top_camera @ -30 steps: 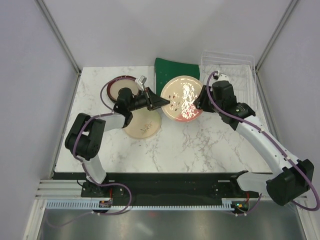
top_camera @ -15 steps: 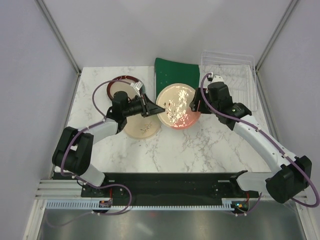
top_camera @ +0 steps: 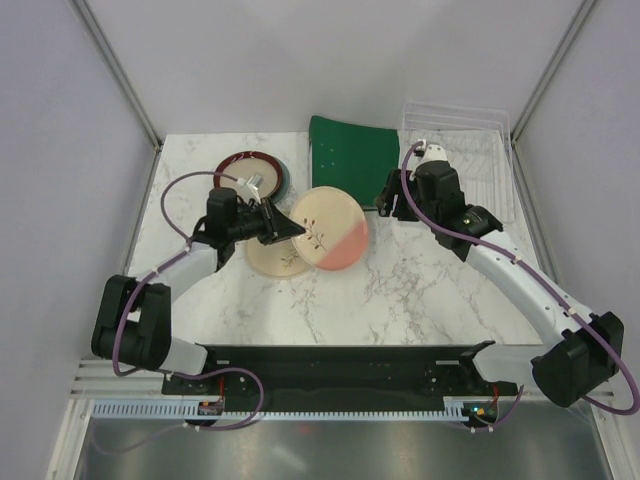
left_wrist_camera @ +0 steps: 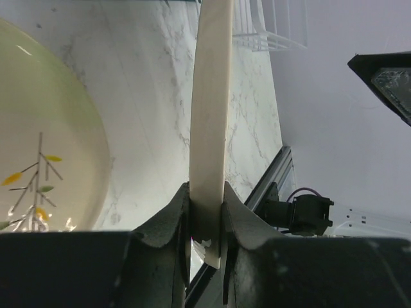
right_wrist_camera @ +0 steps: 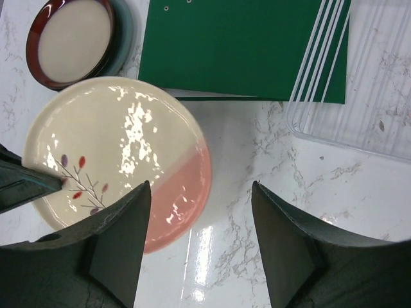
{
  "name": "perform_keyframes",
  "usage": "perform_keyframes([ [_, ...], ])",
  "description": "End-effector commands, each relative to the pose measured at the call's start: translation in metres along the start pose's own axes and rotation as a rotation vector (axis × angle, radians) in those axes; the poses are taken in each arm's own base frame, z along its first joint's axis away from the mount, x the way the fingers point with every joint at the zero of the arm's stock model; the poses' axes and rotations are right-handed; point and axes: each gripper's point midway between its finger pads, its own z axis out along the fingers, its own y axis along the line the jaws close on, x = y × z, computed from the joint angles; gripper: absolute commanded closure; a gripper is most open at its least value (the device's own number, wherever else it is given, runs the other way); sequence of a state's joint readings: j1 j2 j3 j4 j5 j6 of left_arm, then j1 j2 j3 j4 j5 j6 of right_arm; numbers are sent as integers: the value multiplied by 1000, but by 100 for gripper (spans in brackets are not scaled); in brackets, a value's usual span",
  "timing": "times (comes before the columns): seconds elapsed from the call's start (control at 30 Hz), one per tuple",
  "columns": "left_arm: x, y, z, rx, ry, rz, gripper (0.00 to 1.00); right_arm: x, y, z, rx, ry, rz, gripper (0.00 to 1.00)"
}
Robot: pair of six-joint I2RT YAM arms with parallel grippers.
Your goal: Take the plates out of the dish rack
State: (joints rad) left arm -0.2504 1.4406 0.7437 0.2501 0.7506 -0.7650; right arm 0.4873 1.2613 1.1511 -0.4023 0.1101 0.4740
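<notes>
Dish rack (top_camera: 480,140) shows no plates; left gripper (top_camera: 296,228) clamps cream-and-pink plate (top_camera: 330,225), not yet set down; right gripper (top_camera: 385,205) wide, empty

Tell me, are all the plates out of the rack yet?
Yes. The dish rack looks empty. The red-rimmed plate sits on the grey plate, and the sprig plate lies flat on the table. The left gripper pinches the cream-and-pink plate by its rim, above the sprig plate; the right gripper is open beside it. Left: setting that plate down.
</notes>
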Motion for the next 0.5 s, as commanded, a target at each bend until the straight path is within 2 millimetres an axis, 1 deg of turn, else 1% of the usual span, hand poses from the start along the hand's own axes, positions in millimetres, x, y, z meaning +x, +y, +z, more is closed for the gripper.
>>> perform_keyframes([
  [0.0,-26,-1,-31,-6,-98,96,98,-23,13,-2,-36,-62,-9,30],
  [0.03,-31,7,-37,-26,-118,97,98,-22,12,-2,-35,-60,-14,30],
  [0.07,-28,14,-42,-55,-114,82,98,-22,11,-1,-30,-60,-16,29],
  [0.17,-30,34,-51,-129,-139,79,98,-20,9,0,-22,-56,-24,30],
  [0.43,-21,63,-57,-221,-146,38,98,-16,7,5,-17,-43,-39,29],
  [0.47,-20,71,-58,-250,-153,31,98,-16,7,5,-15,-42,-37,29],
])
